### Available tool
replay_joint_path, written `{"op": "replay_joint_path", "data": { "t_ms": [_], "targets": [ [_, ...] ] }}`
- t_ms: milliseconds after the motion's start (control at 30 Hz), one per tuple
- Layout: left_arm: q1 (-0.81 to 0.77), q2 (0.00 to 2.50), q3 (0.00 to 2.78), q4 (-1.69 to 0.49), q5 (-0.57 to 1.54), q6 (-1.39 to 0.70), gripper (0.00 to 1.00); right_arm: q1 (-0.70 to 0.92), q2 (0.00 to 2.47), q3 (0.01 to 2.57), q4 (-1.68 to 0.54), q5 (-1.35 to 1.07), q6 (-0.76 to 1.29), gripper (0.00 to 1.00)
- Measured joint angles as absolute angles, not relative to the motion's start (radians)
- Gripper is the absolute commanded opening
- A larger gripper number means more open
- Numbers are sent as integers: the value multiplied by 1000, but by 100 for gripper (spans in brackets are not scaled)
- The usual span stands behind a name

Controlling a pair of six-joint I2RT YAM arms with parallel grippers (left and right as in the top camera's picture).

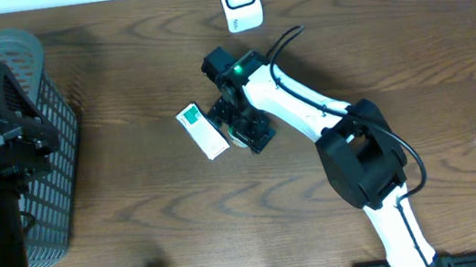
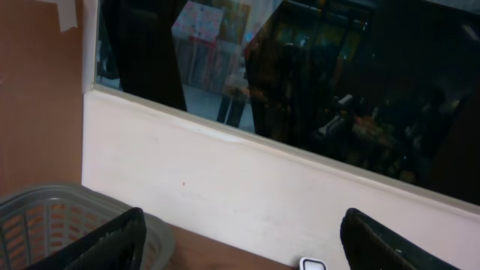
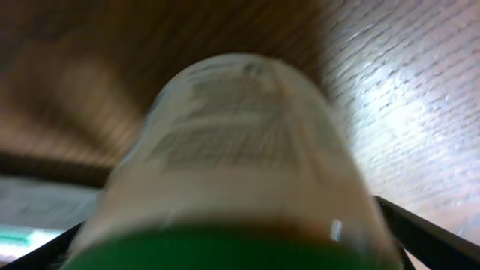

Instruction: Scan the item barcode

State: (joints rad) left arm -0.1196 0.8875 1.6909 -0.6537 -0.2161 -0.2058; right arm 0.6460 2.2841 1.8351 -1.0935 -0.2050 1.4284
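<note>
Right wrist, bottle [image 3: 232, 142] within right claw [image 3: 236, 244]

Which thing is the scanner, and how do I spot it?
Look to the middle of the far edge of the wooden table, beyond the right tool. The scanner sits there alone, a small white block with a dark-outlined rounded square on its face; the white-and-green box nearer the tool lies flat and has no such square.

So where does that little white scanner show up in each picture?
Overhead: white scanner at top centre.
Left wrist: a sliver of it at the bottom edge, right of centre.
Right wrist: not in it.
Shared landmark: grey basket, at left in both those views.
</note>
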Motion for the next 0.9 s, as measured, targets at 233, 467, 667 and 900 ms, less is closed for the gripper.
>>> {"op": "replay_joint_path", "data": {
  "t_ms": [233, 467, 667, 900],
  "targets": [
    [-120, 888, 1691, -653, -216, -205, 84, 646, 2286, 1835, -1114, -189, 1366, 53],
    [-120, 888, 1691, -654, -216, -206, 83, 646, 2286, 1835, -1129, -174, 1099, 58],
    [-120, 888, 1691, -654, -216, -206, 83, 637, 2284, 1842, -1185, -131, 674, 73],
    [-120, 888, 1691, -654, -216, -206, 83, 618, 2267, 1970, -1376, 46, 440, 99]
  ]
}}
